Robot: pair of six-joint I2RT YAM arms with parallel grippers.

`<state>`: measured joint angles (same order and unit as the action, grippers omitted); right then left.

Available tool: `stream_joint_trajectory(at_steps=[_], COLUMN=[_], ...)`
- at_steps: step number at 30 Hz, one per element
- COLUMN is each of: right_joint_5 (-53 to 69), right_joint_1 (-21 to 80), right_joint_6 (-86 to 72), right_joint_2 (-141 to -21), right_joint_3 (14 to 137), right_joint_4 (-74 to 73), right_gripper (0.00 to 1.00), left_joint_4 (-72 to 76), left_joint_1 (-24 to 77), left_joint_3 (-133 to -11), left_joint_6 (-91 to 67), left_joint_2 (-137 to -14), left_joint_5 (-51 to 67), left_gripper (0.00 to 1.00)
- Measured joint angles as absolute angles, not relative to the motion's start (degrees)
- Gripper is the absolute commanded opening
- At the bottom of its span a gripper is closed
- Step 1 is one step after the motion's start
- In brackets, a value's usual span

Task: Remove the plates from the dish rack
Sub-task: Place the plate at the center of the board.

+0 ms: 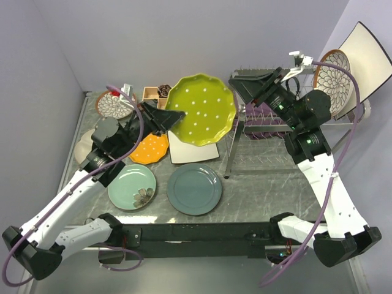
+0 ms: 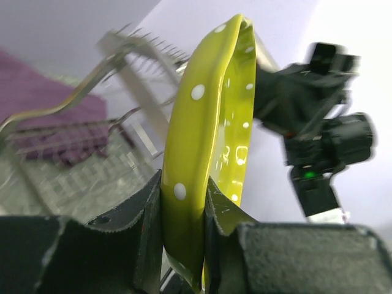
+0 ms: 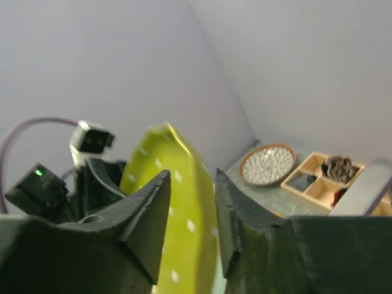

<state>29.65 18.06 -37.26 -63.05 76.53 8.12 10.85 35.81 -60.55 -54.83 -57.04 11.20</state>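
Observation:
The yellow-green dotted plate [image 1: 201, 110] hangs tilted in the air between both arms. My left gripper [image 1: 177, 115] is shut on its left rim; the left wrist view shows the pads pressed on the plate [image 2: 202, 122]. My right gripper [image 1: 237, 92] is open at the plate's right rim, and the right wrist view shows the plate [image 3: 184, 245] between its spread fingers with a gap. The silver dish rack [image 1: 288, 160] stands at the right and holds a brown-rimmed petal plate [image 1: 334, 73] and a white square plate [image 1: 367, 52].
On the table lie a teal plate [image 1: 194, 188], a pale green floral plate [image 1: 131, 185], an orange scalloped plate [image 1: 150, 148], a white square plate [image 1: 193, 152], a patterned plate [image 1: 113, 104] and a cream plate [image 1: 86, 144]. A wooden tray [image 1: 156, 93] is at the back. A purple cloth [image 1: 263, 116] lies under the rack.

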Motion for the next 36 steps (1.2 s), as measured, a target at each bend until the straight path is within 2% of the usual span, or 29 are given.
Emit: stream_joint_trajectory(at_steps=[8,12,13,20,28,36], right_joint_5=[30.15,29.30,28.86,20.01,14.57,15.68], right_joint_1=[18.04,18.17,18.31,19.62,19.75,19.75], right_joint_6=[-37.30,-36.51,-36.18,-32.64,-30.96,-29.89], right_joint_2=[-63.37,-63.29,-63.13,-55.13,-37.71,-32.51], right_joint_3=[77.36,78.15,78.39,75.22,59.94,50.00], right_joint_4=[12.71,10.87,10.00,0.82,-1.10,-1.58], right_gripper=[0.74,0.98,1.00,1.00,1.00,1.00], left_joint_4=[2.07,-3.68,-6.13,-14.76,-10.09,-8.51], left_joint_1=[29.47,27.94,27.16,15.51,-2.52,-4.43], left_joint_3=[-55.92,-56.45,-57.21,-59.48,-44.40,-35.51], left_joint_6=[-58.19,-57.80,-57.65,-55.20,-58.30,-59.00], left_joint_2=[-53.12,-50.50,-49.93,-50.70,-57.91,-64.66], left_joint_5=[13.76,11.86,11.40,7.38,12.71,12.97], left_gripper=[0.01,0.01,0.01,0.01,0.01,0.01])
